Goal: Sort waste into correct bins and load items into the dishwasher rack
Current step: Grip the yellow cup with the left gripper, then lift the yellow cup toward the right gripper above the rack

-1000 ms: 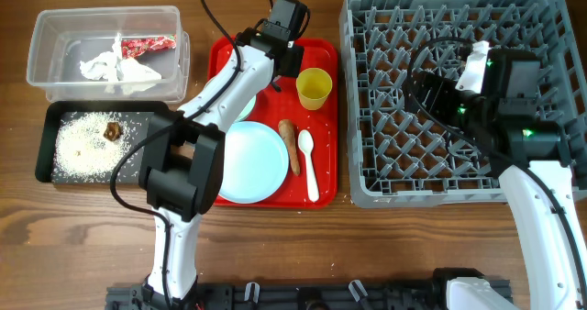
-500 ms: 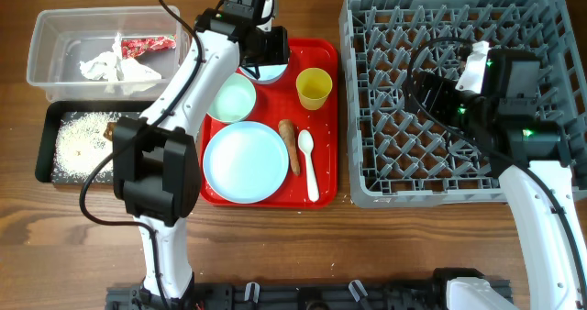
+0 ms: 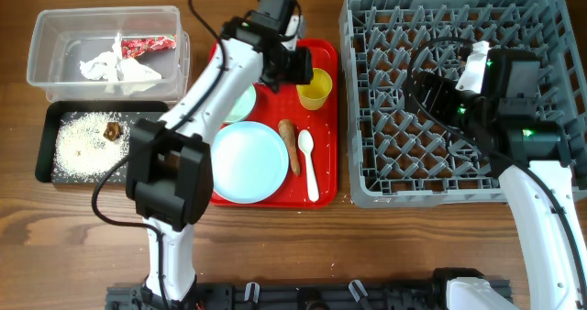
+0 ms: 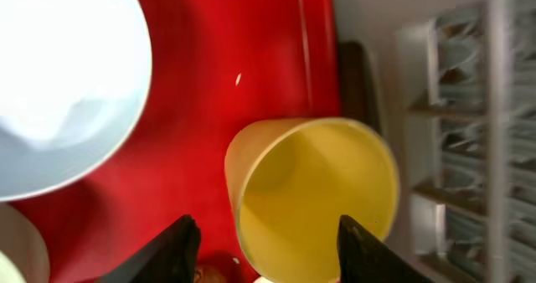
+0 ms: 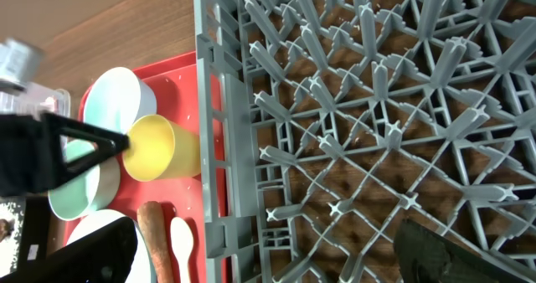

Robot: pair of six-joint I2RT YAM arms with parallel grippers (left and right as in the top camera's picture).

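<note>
My left gripper (image 3: 298,67) is open over the back of the red tray. In the left wrist view its fingers (image 4: 268,254) stand on either side of the small yellow cup (image 4: 314,199), which sits upright on the tray (image 3: 316,88). The pale blue bowl (image 4: 67,82) lies just left of the cup. The pale green-white bowl (image 3: 240,101), pale blue plate (image 3: 248,161), brown sausage stick (image 3: 290,145) and white spoon (image 3: 308,163) are on the tray. My right gripper (image 3: 431,94) is open and empty above the grey dishwasher rack (image 3: 367,191).
The clear tub (image 3: 55,21) at the back left holds the red wrapper (image 3: 147,44) and white tissue (image 3: 115,69). The black tray (image 3: 46,140) in front of it holds rice (image 3: 81,143) and a brown lump (image 3: 112,131). The red tray (image 3: 326,145) lies against the rack's left wall (image 5: 226,149).
My left gripper has swung right, from over the pale blue bowl to the yellow cup. The right arm has not moved.
</note>
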